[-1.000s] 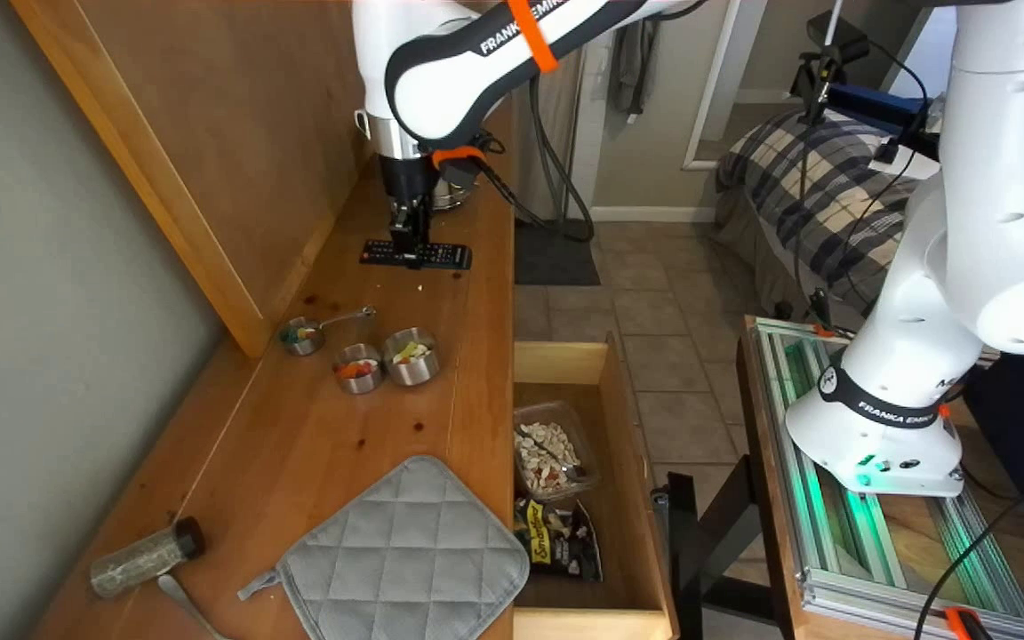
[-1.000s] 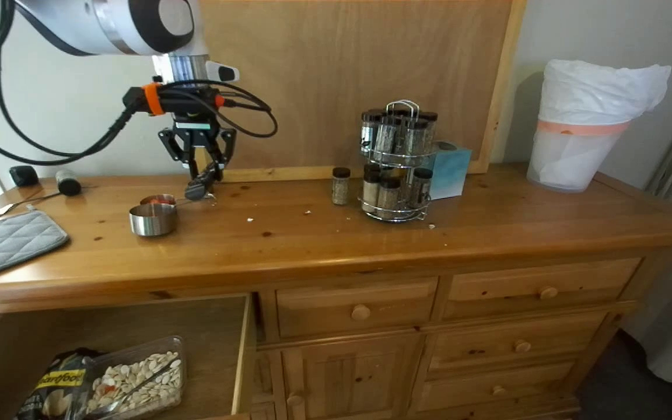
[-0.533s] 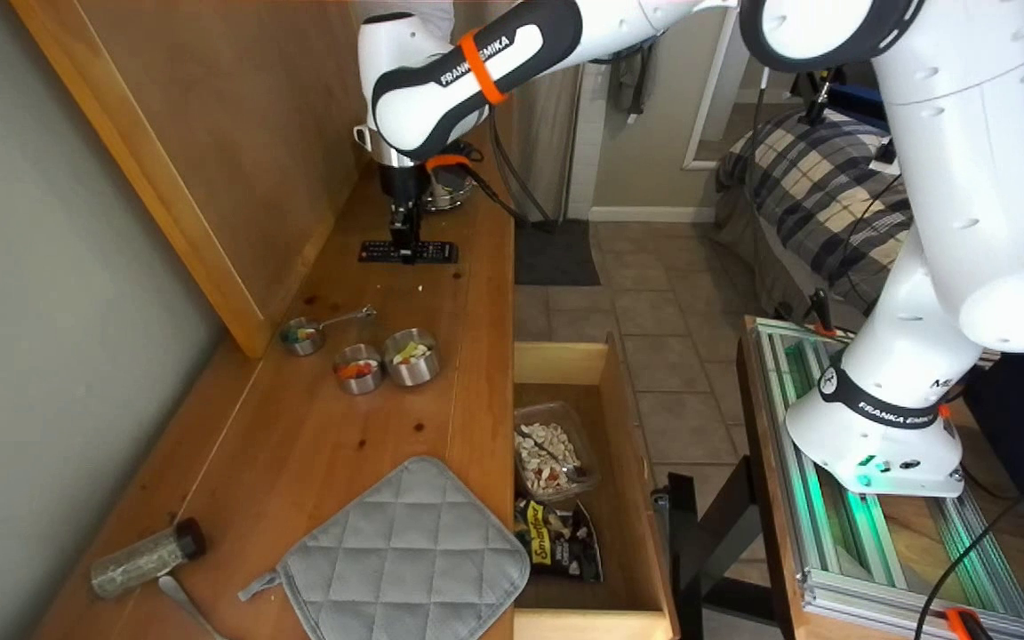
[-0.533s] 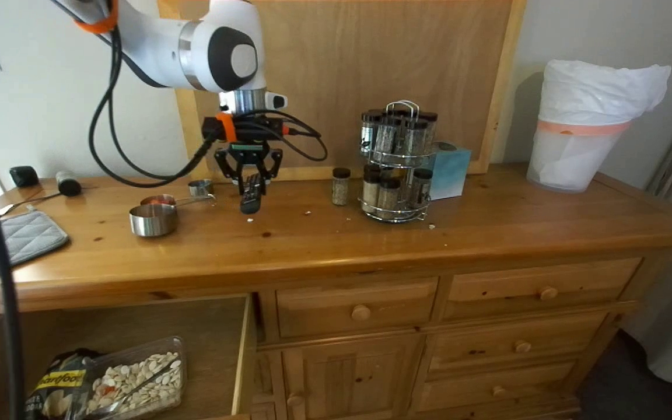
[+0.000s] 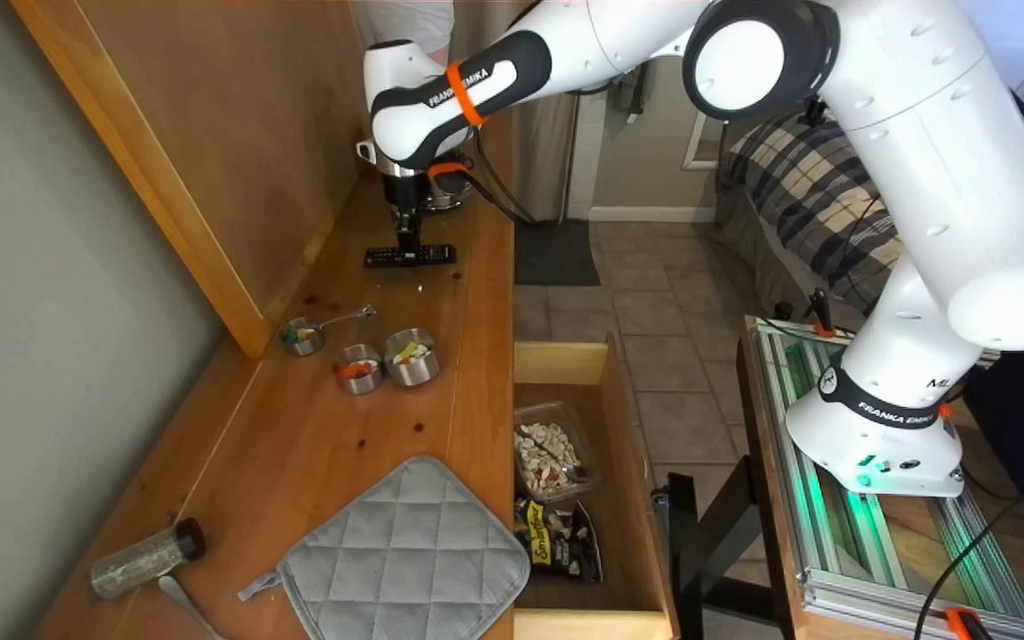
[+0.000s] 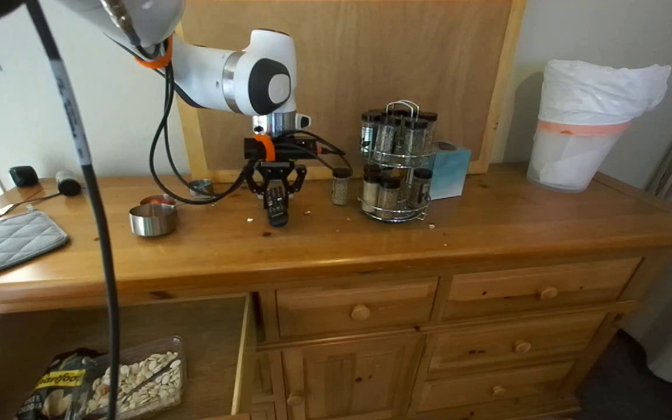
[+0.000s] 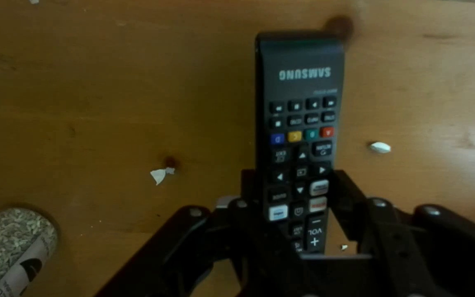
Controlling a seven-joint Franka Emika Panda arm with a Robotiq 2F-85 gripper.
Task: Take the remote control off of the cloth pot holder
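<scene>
Gripping the black remote control [image 7: 299, 123] near its middle, the gripper [image 7: 295, 181] points straight down at the wooden dresser top [image 6: 487, 227], its fingers [image 7: 346, 202] clamped on the remote's two long sides. The buttons face up, and the Samsung lettering reads upside down in the wrist view; I cannot tell whether the underside touches the wood. Well apart from it, the grey quilted cloth pot holder [image 5: 414, 551] lies flat, its corner loop near a glass jar [image 5: 143, 558] tipped on its side. Three small metal cups [image 5: 414, 375] stand between remote and pad. In an exterior view, one upright jar [image 6: 340, 189] stands between the gripper and a wire spice rack [image 6: 393, 219]. Lower down, an open drawer [image 5: 556, 363] holds a clear tub [image 6: 155, 345] of pale seeds and a black bag [image 5: 556, 542].
</scene>
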